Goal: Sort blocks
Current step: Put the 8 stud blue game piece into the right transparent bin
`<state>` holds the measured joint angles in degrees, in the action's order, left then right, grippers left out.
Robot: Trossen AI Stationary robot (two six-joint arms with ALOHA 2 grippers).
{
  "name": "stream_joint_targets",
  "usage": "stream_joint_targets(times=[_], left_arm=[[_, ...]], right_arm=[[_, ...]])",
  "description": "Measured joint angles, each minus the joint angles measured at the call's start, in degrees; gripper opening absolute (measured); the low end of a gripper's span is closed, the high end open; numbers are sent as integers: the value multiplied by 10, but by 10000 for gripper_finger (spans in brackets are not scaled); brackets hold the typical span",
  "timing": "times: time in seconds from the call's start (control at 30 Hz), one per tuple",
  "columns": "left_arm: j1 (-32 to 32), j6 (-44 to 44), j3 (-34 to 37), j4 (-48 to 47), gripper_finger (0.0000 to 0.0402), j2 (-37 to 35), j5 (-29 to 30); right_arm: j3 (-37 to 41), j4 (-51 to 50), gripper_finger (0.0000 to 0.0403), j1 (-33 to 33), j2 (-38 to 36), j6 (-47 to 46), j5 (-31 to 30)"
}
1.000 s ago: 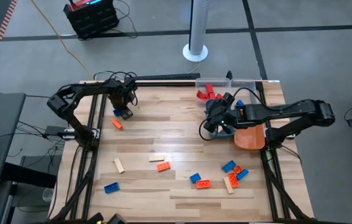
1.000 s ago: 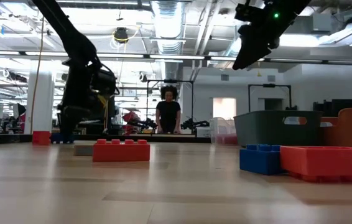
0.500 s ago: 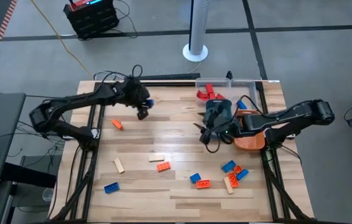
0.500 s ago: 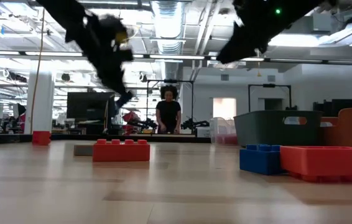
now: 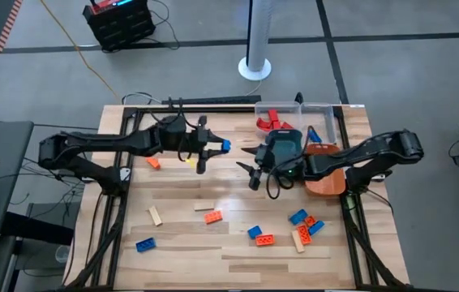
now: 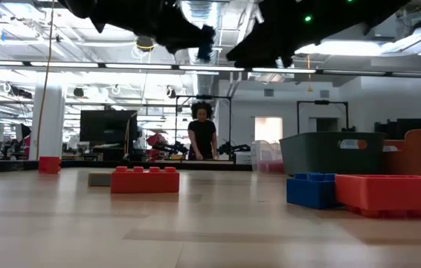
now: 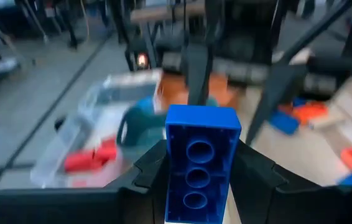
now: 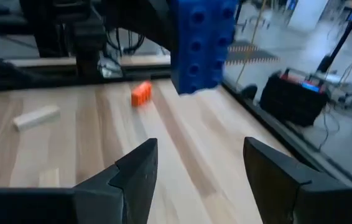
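Blue block [image 7: 199, 157] sits pinched between the fingers of the left gripper [image 5: 216, 148], up in the air over the middle of the table [image 5: 213, 182]. Right gripper [image 5: 251, 172] hangs close by, facing it, with its fingers wide apart and holding nothing. More blocks [image 5: 298, 227] lie scattered on the wood.

Left gripper [image 5: 213, 151] with blue block [image 5: 225, 146] is now shifted toward frame centre; right gripper [image 5: 250, 172] is swung leftward, facing it.
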<state>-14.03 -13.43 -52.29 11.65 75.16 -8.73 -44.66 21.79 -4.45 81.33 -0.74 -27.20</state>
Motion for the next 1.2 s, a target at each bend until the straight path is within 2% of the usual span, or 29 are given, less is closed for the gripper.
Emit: stream_joint_targets(times=[0.13, 0.47, 0.9, 1.0, 1.2], left_arm=[[16, -9, 0, 40, 123, 16, 0], [36, -4, 0, 112, 125, 56, -18], [38, -3, 0, 117, 126, 55, -24], [38, 6, 0, 115, 126, 55, -24], [38, 1, 0, 98, 138, 54, -23]], right_arm=[[-7, 51, 239, 5, 34, 26, -3], [-60, 52, 239, 20, 78, 72, 9], [-68, 64, 235, 8, 79, 92, 16], [-68, 72, 209, 8, 79, 97, 16], [-68, 70, 118, 8, 79, 91, 18]])
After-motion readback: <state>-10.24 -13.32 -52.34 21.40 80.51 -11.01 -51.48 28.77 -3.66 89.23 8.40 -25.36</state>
